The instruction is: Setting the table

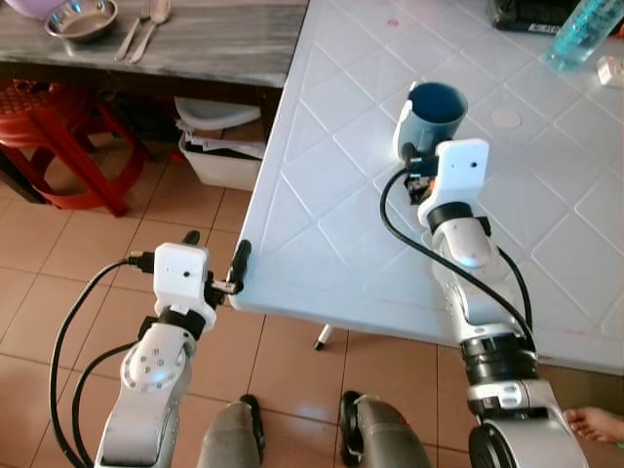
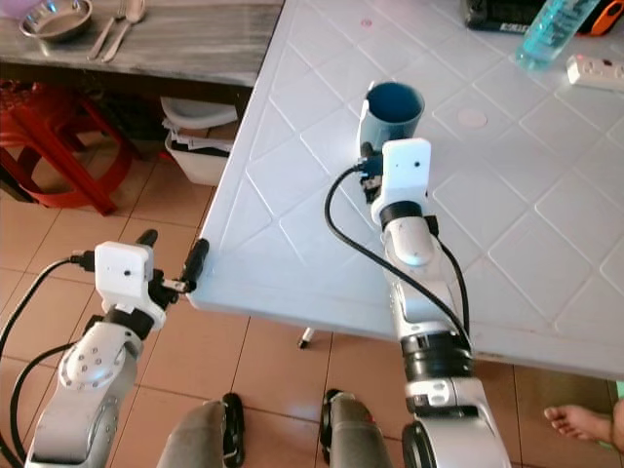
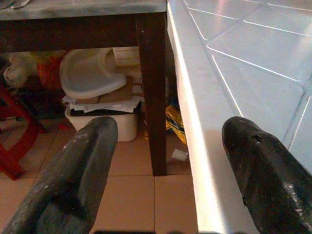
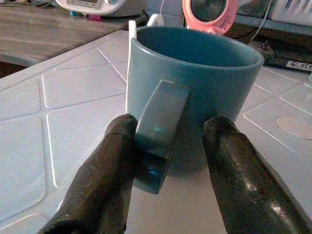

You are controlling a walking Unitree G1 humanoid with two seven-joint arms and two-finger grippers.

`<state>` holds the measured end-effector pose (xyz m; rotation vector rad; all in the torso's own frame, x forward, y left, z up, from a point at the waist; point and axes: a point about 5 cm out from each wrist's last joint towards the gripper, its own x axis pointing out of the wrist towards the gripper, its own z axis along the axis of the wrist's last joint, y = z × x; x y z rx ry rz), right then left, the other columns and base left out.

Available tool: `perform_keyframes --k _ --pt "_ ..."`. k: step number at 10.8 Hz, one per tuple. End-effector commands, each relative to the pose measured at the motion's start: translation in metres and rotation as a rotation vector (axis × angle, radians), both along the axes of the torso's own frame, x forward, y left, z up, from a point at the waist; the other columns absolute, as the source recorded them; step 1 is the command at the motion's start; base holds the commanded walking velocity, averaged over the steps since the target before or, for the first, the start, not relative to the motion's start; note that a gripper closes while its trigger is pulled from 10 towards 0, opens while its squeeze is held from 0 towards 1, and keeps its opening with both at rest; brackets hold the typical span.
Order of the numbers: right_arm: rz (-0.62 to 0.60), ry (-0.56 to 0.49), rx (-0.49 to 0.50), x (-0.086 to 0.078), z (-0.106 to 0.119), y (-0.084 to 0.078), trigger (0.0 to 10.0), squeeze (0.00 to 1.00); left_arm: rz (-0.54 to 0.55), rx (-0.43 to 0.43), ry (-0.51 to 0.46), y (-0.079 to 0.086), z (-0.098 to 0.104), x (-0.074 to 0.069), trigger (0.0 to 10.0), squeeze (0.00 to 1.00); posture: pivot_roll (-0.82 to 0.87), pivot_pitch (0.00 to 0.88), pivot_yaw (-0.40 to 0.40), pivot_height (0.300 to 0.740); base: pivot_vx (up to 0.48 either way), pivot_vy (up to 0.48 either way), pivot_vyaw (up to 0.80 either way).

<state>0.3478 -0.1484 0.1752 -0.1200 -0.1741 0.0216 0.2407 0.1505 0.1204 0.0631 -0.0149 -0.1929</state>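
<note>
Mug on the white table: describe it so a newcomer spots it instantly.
Start at the white table with its diamond pattern. The mug stands upright on it, its handle between the right pincer's open fingers. It is the only teal, open-topped cup; the bottle is light blue.

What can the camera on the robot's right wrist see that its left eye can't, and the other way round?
Right wrist view: the mug's handle between two black fingers, and a pink round thing behind. Left eye view: the left gripper at the table's corner, a red stool, a metal bowl and a blue bottle. Both: the blue mug standing on the white table.
</note>
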Motion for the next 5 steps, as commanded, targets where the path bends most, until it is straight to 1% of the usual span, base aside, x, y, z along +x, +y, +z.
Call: perform_keyframes --k 1,5 --pt "-0.010 0.010 0.011 0.0015 -0.0026 -0.0022 0.0 0.00 -0.008 0.002 0.001 0.0001 0.0010 -0.0032 10.0 0.00 0.00 0.260 0.032 0.740 0.000 0.000 0.00" --pt "-0.018 0.005 0.005 0.0051 -0.0044 -0.0057 0.0 0.00 -0.009 0.005 0.000 0.0001 0.0012 -0.0023 10.0 0.00 0.01 0.257 0.033 0.740 0.000 0.000 0.00"
